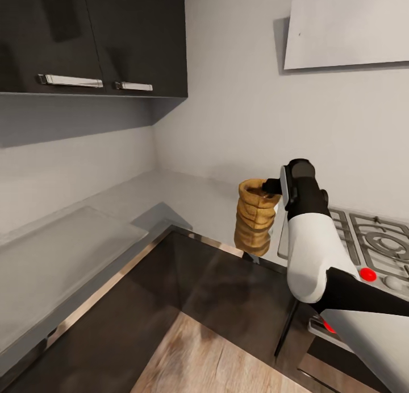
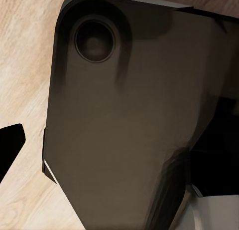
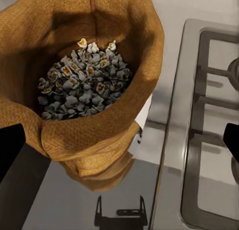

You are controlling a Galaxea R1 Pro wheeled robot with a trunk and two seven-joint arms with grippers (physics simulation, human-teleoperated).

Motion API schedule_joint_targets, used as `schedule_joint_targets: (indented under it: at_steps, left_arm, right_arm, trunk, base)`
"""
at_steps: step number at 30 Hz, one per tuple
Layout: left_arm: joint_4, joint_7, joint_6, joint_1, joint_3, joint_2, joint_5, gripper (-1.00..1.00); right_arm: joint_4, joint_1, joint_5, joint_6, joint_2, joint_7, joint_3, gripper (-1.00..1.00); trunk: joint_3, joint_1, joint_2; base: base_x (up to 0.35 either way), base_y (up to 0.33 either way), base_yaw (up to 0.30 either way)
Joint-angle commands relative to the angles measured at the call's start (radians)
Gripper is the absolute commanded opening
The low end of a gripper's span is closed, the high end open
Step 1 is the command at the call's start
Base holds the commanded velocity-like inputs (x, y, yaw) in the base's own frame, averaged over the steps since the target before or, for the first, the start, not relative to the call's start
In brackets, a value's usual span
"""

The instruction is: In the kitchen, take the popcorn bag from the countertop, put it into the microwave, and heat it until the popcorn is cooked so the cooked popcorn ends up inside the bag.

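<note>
Popcorn bag [image 3: 94, 135] coarse matt woven-looking paper; desk [image 1: 51, 262] dull grey; hob [image 3: 199, 140] brushed steel; floor [image 1: 199, 359] wood-grain.

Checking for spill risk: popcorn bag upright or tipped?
Upright. The popcorn bag stands vertical on the countertop by the right end effector, rim up; the kernels sit inside.

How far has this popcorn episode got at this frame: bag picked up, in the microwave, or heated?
Done: nothing yet, the popcorn bag is still standing on the countertop beside the gas hob. In hand: the right gripper is open at its rim, and the contents look grey and puffy. Left: picking it up, carrying it to the microwave, loading it and heating.
</note>
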Motion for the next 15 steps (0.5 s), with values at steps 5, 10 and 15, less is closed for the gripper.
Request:
schedule_joint_targets:
  at_steps: [5, 10, 15]
  left_arm:
    - [0.001, -0.001, -0.003, 0.0, 0.0, 0.0, 0.004, 1.0]
    - [0.001, -0.001, -0.003, 0.0, -0.001, 0.0, 0.004, 1.0]
    - [0.001, -0.001, -0.003, 0.0, 0.0, 0.0, 0.004, 1.0]
  right_arm:
    - [-0.002, -0.001, 0.001, 0.002, 0.001, -0.006, -0.002, 1.0]
    - [-0.002, -0.001, 0.002, 0.002, 0.001, -0.026, -0.003, 1.0]
    - [0.0, -0.001, 0.001, 0.002, 0.001, -0.036, -0.003, 1.0]
  trunk:
    - [-0.001, 0.0, -0.001]
    - [-0.001, 0.0, -0.001]
    - [-0.001, 0.0, -0.001]
  base:
    - [0.136, 0.0, 0.0]
    - [0.2, 0.0, 0.0]
    - [0.176, 0.0, 0.0]
